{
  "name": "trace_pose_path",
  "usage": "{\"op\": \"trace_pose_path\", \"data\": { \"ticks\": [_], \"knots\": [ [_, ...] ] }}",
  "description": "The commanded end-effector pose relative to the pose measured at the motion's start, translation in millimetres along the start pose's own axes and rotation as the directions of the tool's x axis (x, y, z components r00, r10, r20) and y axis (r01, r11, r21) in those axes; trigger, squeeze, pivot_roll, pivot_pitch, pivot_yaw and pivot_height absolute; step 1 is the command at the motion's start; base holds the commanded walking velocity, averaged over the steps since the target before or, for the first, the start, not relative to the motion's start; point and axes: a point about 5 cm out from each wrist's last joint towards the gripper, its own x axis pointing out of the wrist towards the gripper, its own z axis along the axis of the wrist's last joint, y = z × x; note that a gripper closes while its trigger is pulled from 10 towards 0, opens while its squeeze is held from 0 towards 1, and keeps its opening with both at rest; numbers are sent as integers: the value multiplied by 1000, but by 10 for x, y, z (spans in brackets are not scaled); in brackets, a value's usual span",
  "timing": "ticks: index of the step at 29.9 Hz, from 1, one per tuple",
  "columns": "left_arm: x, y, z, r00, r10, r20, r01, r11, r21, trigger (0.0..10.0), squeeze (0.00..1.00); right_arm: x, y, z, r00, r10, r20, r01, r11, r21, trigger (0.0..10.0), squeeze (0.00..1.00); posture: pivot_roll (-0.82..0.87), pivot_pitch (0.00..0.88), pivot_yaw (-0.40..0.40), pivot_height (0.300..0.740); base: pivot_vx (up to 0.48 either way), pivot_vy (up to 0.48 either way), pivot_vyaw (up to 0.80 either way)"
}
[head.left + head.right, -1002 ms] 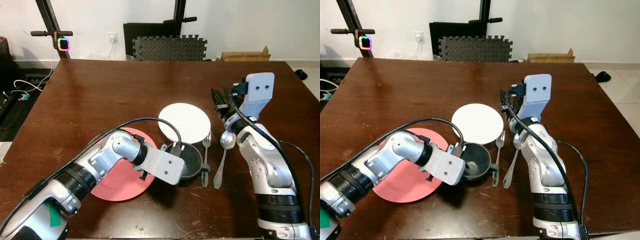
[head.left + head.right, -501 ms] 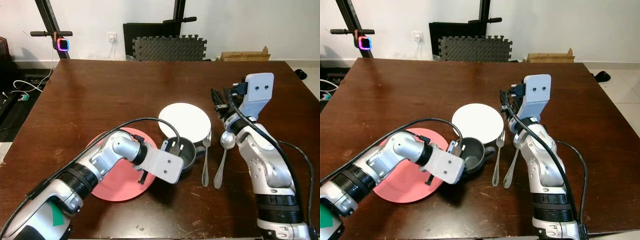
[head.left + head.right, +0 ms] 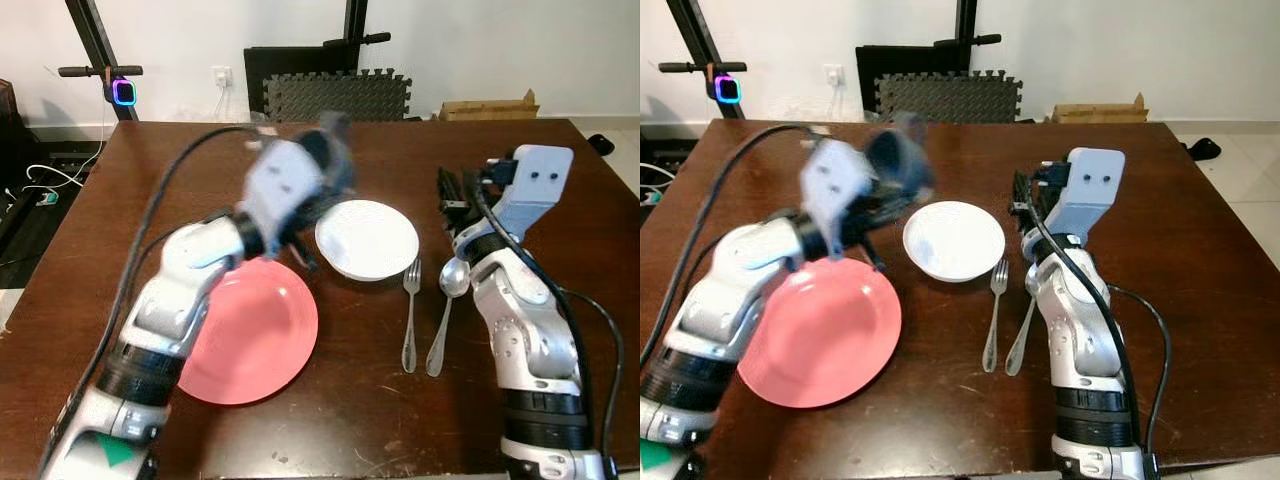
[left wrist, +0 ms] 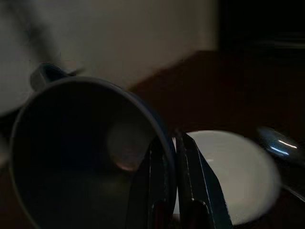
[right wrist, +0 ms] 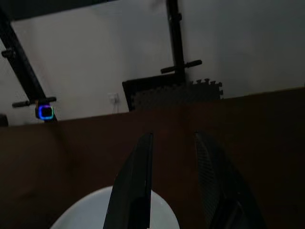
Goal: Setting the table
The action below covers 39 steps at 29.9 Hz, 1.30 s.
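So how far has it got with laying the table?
Partly there. A pink plate, a white bowl, a fork and a spoon already lie on the table. In hand: the left hand pinches the rim of a dark mug, lifted above the table. Left: setting that mug down. The right hand is open, holding nothing.

It looked a plain room: a dark wooden table (image 3: 150, 190), white walls, foam mats (image 3: 338, 97) stacked behind.
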Motion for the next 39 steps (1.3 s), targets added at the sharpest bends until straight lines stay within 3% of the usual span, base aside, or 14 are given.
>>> {"op": "trace_pose_path", "data": {
  "ticks": [1, 6, 13, 25, 39],
  "knots": [
    [-64, 70, 60, 997, 79, 21, -80, 997, 7, 10000, 0, 11, 17, 6, 1000, -4, 13, 4, 1000, 17, 10000, 0, 92, 84, 56, 740, 0, 0, 0],
    [-311, 208, 17, 958, 286, -27, -284, 958, 39, 10000, 0, -3, 64, -14, 1000, -4, 25, 3, 1000, 25, 10000, 0, 93, 78, 46, 740, 0, 0, 0],
    [-565, 303, -129, 908, 407, -101, -403, 913, 61, 10000, 0, -47, 17, -102, 1000, -8, -3, 8, 1000, 0, 10000, 0, 93, 74, 32, 740, 0, 0, 0],
    [-600, 346, -118, 877, 470, -105, -467, 883, 51, 10000, 0, -49, -41, -136, 1000, -25, -13, 25, 1000, -11, 10000, 0, 86, 79, 26, 740, -179, 0, 0],
    [-593, 346, -107, 876, 471, -108, -468, 882, 52, 10000, 0, -58, -66, -148, 999, -34, -14, 34, 999, -7, 10000, 0, 83, 78, 32, 740, -349, 0, 0]
  ]
}}
